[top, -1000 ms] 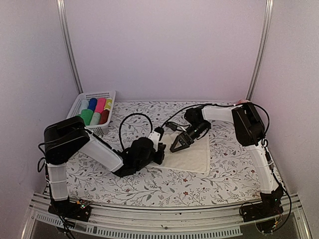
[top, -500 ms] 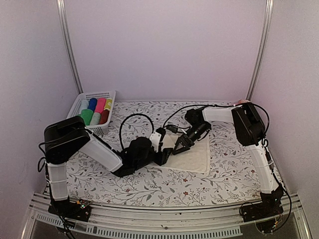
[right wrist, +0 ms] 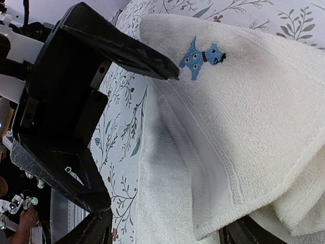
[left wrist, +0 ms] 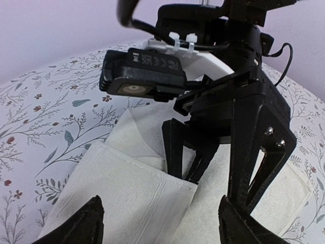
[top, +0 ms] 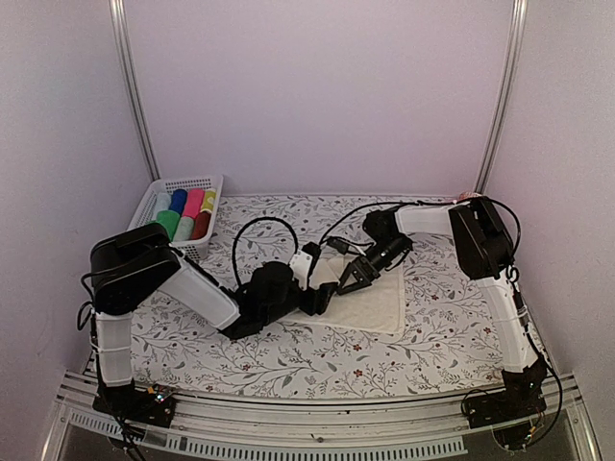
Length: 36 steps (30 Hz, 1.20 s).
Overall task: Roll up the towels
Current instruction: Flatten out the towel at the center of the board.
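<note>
Left claw (top: 324,296) opened, cream towel (top: 377,303) edge folded

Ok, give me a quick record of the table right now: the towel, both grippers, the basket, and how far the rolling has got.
towel: cream-white, lying on the table, left part folded over itself
mark: small blue stitched figure on the towel
left gripper: open, at the towel's left edge, holding nothing
right gripper: open, fingertips down at the fold
basket: back left corner, filled with coloured rolls
progress: this towel not yet rolled
</note>
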Tool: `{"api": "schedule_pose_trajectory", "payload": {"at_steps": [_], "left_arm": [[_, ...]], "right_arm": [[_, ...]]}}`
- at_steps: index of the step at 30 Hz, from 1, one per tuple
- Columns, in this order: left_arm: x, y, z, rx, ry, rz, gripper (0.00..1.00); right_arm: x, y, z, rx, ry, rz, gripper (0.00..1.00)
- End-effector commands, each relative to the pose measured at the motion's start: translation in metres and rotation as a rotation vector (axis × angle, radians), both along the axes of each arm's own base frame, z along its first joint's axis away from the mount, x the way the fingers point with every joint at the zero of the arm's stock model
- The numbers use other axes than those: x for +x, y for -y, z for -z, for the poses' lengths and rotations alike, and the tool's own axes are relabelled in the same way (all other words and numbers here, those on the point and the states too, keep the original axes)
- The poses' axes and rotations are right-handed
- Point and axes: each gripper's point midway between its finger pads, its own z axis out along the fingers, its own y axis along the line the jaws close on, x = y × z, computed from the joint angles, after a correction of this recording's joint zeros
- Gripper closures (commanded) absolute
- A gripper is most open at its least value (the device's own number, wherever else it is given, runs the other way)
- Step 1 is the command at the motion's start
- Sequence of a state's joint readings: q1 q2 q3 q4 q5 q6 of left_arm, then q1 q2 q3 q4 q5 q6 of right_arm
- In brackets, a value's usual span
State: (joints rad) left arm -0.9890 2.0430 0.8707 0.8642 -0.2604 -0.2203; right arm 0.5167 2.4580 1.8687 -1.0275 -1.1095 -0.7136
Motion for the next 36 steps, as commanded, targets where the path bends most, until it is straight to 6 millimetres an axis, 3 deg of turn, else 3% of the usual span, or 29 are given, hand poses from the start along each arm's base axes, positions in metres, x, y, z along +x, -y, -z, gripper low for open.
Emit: {"api": "schedule_pose_trajectory", "payload": {"at_steps": [1, 5, 9, 11, 14, 16, 20, 23, 28, 36], "left_arm": [[-0.019, 0.012, 0.023, 0.081, -0.015, 0.102, 0.21], [-0.026, 0.007, 0.022, 0.083, 0.009, 0.099, 0.14], [-0.023, -0.007, 0.014, 0.06, 0.025, 0.042, 0.14], [-0.022, -0.013, 0.01, 0.058, 0.043, 0.019, 0.2], [-0.023, -0.019, 0.003, 0.059, 0.078, 0.014, 0.37], [-0.026, -0.014, 0.004, 0.076, 0.095, 0.047, 0.36], [-0.026, 0.0, 0.017, 0.136, 0.104, 0.084, 0.21], [-0.027, 0.013, 0.02, 0.159, 0.127, 0.106, 0.19], [-0.019, 0.027, 0.028, 0.216, 0.153, 0.087, 0.18], [-0.001, 0.025, 0.032, 0.272, 0.194, 0.001, 0.29]], "right_arm": [[0.0, -0.014, -0.05, 0.179, 0.002, -0.005, 0.29], [-0.003, -0.013, -0.06, 0.211, 0.002, -0.014, 0.27], [-0.002, -0.011, -0.053, 0.191, 0.008, -0.013, 0.27], [0.0, -0.008, -0.048, 0.18, -0.004, -0.005, 0.27], [0.004, -0.003, -0.047, 0.184, -0.029, 0.014, 0.27], [0.007, 0.0, -0.046, 0.19, -0.036, 0.024, 0.27], [0.008, 0.001, -0.05, 0.217, -0.051, 0.029, 0.26], [0.007, 0.0, -0.053, 0.231, -0.058, 0.028, 0.26], [0.006, -0.001, -0.052, 0.237, -0.069, 0.027, 0.26], [0.0, -0.007, -0.049, 0.233, -0.075, 0.009, 0.26]]}}
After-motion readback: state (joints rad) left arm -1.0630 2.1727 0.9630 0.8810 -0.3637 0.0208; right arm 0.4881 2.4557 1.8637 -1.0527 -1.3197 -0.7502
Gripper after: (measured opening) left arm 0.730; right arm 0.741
